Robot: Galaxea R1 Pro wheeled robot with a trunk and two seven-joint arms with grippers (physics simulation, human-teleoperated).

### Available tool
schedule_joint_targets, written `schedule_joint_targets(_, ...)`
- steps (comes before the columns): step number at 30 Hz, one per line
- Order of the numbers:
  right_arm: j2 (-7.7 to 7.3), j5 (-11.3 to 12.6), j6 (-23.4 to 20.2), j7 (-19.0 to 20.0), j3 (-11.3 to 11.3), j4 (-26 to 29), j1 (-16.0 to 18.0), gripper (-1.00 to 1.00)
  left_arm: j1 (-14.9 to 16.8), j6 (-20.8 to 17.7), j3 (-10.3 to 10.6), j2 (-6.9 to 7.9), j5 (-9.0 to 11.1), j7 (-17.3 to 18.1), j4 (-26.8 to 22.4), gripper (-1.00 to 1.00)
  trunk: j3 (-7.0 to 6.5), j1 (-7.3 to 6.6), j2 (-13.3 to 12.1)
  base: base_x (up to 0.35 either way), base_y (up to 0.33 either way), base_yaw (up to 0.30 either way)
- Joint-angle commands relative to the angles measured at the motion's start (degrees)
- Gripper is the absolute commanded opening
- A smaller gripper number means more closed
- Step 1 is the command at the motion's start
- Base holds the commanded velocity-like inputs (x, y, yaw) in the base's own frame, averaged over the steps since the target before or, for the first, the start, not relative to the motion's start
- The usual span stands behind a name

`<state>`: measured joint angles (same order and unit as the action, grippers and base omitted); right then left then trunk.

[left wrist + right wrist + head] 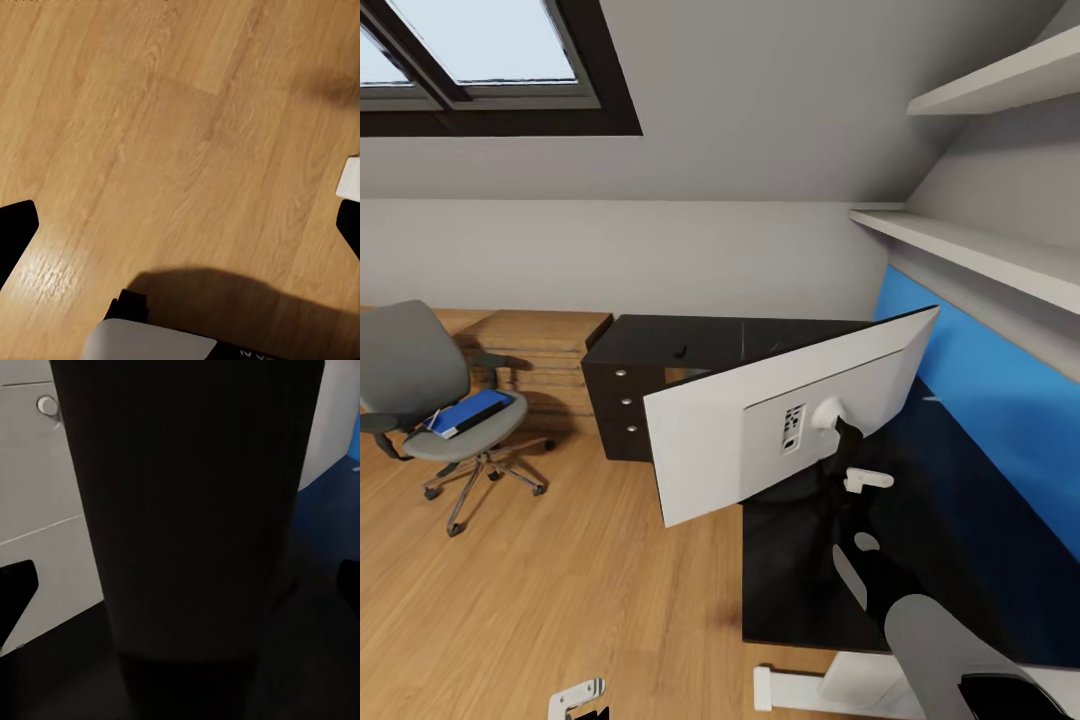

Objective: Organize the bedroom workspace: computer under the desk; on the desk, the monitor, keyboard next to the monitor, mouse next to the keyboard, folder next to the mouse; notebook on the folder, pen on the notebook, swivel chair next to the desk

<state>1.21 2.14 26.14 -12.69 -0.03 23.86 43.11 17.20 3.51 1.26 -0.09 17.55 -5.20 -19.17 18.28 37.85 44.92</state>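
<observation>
The very wide flat monitor [760, 420], showing its white back, is sitting tilted over the glossy black L-shaped table [960, 560], its slim black stand [187, 510] rising close in front of the right wrist camera. The right hand [847, 470] is reaching up to that stand just below the round white mount; its dark fingertips [15, 592] are showing wide apart at either edge of the right wrist view, with the stand between them, and I cannot tell whether they are touching it. The left hand [180, 225] is hanging over the light wooden floor [150, 135], fingers spread wide and holding nothing. Well apart from the table, the grey upholstered swivel chair [410, 370] is standing on the floor beside the low wooden cabinets [540, 350], with the flat bright blue folder [468, 412] lying on its seat. The black drawer unit [622, 410] with round silver knobs is standing under the table's far end.
</observation>
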Motion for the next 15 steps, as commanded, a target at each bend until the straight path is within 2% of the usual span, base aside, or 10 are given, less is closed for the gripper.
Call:
schedule_joint_targets(1,0.02,0.13,0.22,-0.05,0.01,-0.05,0.05,1.0,0.03,0.18,0.15,0.0,0.29,-0.22,0.01,1.0,0.07,0.01,0.05,0.031,0.0,0.0)
schedule_joint_targets(15,0.02,-0.26,0.22,-0.05,0.02,-0.49,0.05,1.0,0.03,0.18,0.15,0.0,0.26,-0.24,0.01,1.0,0.07,0.01,0.05,0.009,0.0,0.0)
